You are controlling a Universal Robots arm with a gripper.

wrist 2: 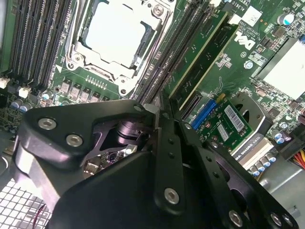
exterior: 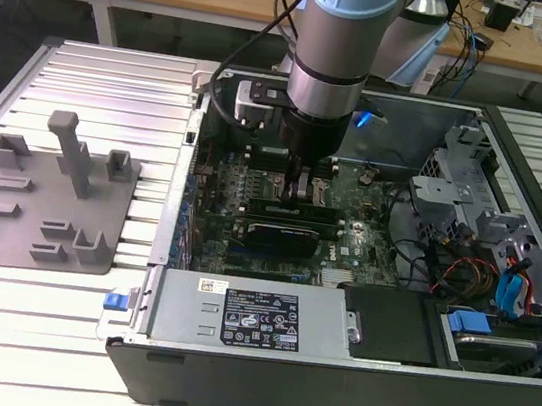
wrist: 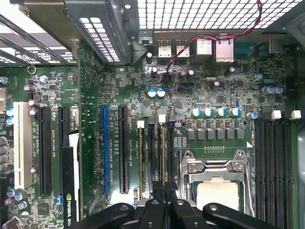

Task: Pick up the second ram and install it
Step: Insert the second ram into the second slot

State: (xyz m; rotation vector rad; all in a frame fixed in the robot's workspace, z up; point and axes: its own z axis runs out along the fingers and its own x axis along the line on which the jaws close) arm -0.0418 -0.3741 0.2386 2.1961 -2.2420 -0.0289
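Observation:
The second ram (wrist 2: 196, 53) is a thin green stick standing on edge in a memory slot of the motherboard (exterior: 347, 236), next to another green stick (wrist 2: 212, 57). My gripper (exterior: 298, 187) is low inside the open computer case, directly over those slots. In both wrist views its black fingers (wrist 2: 167, 125) are pressed close together at the middle of the stick, with my gripper (wrist 2: 159, 109) shut on its top edge. Part of the stick is hidden under the gripper body. In the first wrist view my gripper (wrist: 165, 185) sits above the slots with white latches (wrist: 162, 118).
A grey fixture plate (exterior: 39, 201) with upright posts lies on the slatted table at the exterior view's left. A black card (exterior: 282, 233) stands just in front of the gripper. The processor socket (wrist 2: 119, 33) is beside the slots. Power supply (exterior: 245, 316) and cabled drive bays (exterior: 502, 281) crowd the case.

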